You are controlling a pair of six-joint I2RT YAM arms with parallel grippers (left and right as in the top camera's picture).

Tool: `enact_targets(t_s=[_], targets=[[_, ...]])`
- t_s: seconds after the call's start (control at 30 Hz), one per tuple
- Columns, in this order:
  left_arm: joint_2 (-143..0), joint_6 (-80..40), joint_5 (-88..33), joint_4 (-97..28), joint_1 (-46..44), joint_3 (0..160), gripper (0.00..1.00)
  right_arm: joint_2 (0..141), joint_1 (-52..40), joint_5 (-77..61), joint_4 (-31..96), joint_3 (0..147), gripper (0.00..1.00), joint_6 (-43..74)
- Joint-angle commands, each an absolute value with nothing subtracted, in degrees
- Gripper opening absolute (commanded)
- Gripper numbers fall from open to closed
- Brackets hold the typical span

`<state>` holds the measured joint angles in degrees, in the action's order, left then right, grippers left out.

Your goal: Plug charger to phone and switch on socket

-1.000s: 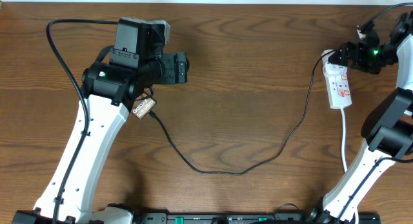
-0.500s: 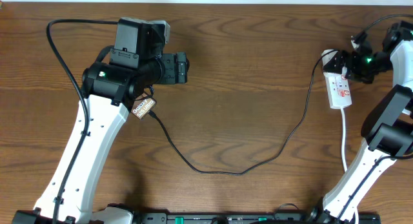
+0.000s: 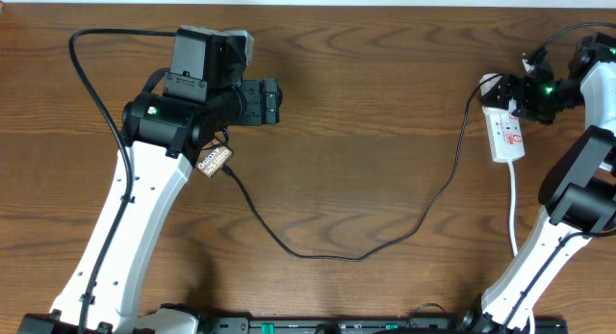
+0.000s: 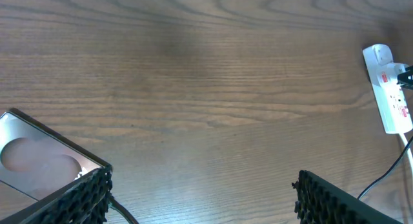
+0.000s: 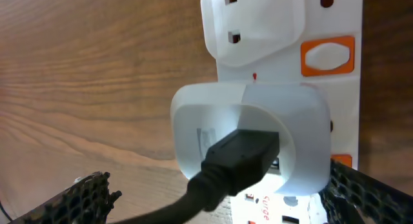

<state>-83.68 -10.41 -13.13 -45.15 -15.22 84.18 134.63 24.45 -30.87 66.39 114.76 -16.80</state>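
Figure. Hidden and cropped regions in three views.
Overhead, the left arm (image 3: pixel 154 132) covered most of the phone (image 3: pixel 216 161); whether the charger (image 3: pixel 337 255) tip sat in it was too small to tell. The left wrist view cut the phone at its left edge, and the socket (image 4: pixel 389 88) was too small to read its switches. In the right wrist view the charger hid the socket's middle, the frame cropped its ends, and the right fingers (image 5: pixel 87 195) showed only at the bottom corners.

At the one bench (image 3: pixel 366 161) there were one phone (image 3: pixel 215 161), one charger (image 3: pixel 327 255), one socket (image 3: pixel 507 132) with one white adapter (image 5: pixel 251 140) plugged into it, and two arms, the left arm (image 3: pixel 144 199) and the right arm (image 3: pixel 568 209), tipped by two end effectors, the left end effector (image 4: pixel 201 179) and the right end effector (image 5: pixel 219 185).
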Motion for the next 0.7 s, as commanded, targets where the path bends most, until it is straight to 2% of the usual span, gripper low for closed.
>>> enact_targets(t_s=[0.0, 0.67], targets=[[-83.2, -9.5, -12.4, -45.2, -15.2, 85.1, 0.89, 135.0, 23.9, -32.5, 66.1, 114.5, 0.99, -17.8], [-83.2, -9.5, -12.4, -45.2, -15.2, 85.1, 0.89, 135.0, 22.0, -32.5, 67.4, 114.2, 0.99, -17.3]])
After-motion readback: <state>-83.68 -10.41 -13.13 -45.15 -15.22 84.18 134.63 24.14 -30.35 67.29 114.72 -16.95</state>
